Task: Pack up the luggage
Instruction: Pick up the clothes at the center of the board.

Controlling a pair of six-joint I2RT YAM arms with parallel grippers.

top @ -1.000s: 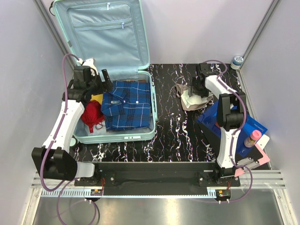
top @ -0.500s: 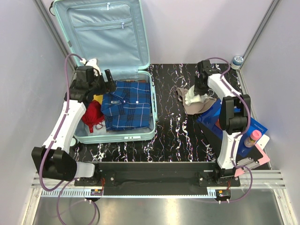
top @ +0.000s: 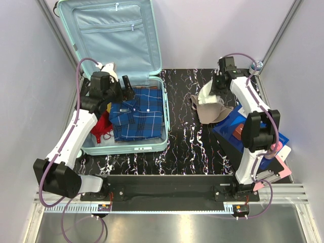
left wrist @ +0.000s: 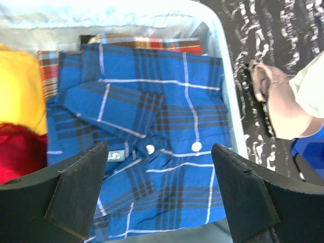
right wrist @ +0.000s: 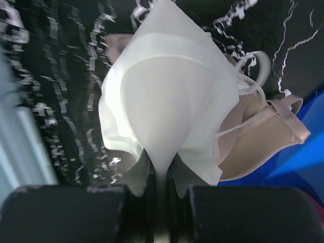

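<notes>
Luggage [top: 126,147] lies open at the far left of the table [top: 187,144], a plaid shirt [left wrist: 167,126] packed inside; the left gripper [left wrist: 159,147] hovers over the shirt, jaws wide apart and empty. Right gripper [right wrist: 161,172] has its jaws pinched tight on a white cloth [right wrist: 167,101], held above a beige garment [right wrist: 263,136].

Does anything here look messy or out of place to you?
Yes: a beige garment lies crumpled on the table at the blue box's edge, outside the suitcase. The right gripper holds a white cloth pinched. The plaid shirt in the suitcase looks tidy.
</notes>
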